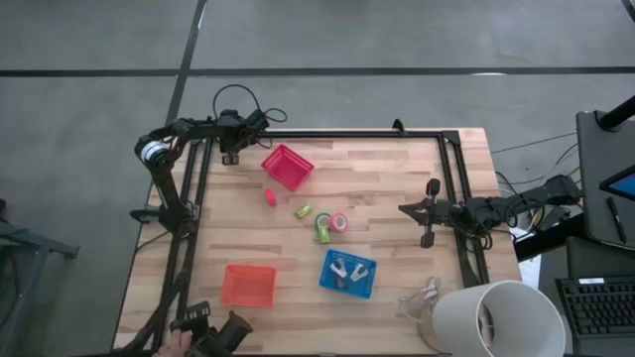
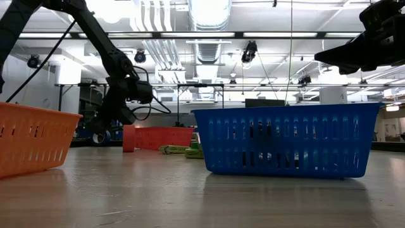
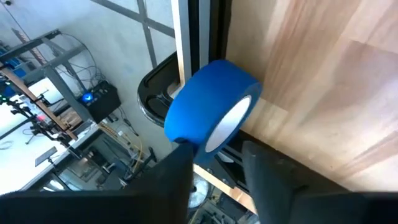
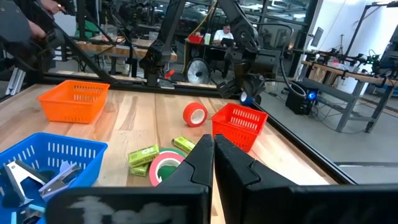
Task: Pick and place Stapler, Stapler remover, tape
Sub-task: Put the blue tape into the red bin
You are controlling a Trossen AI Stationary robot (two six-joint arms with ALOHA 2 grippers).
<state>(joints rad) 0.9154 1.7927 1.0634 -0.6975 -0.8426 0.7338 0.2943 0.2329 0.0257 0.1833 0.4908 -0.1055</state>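
Left fingers (image 3: 214, 180) spread — blue tape roll (image 3: 208, 106) just ahead between them, right fingers (image 4: 214, 163) pressed together

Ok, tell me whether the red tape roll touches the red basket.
Apart. The high view shows bare wood between the red tape roll and the red basket.

A grey concrete floor (image 1: 327, 35) crossed by dark seams surrounds the light wooden table (image 1: 397, 188), while beyond it an open workshop shows white ceiling ducts (image 2: 209, 16), bright strip lights (image 2: 278, 35), workbenches (image 4: 339, 78) and a person (image 4: 225, 34) seated at the far side.
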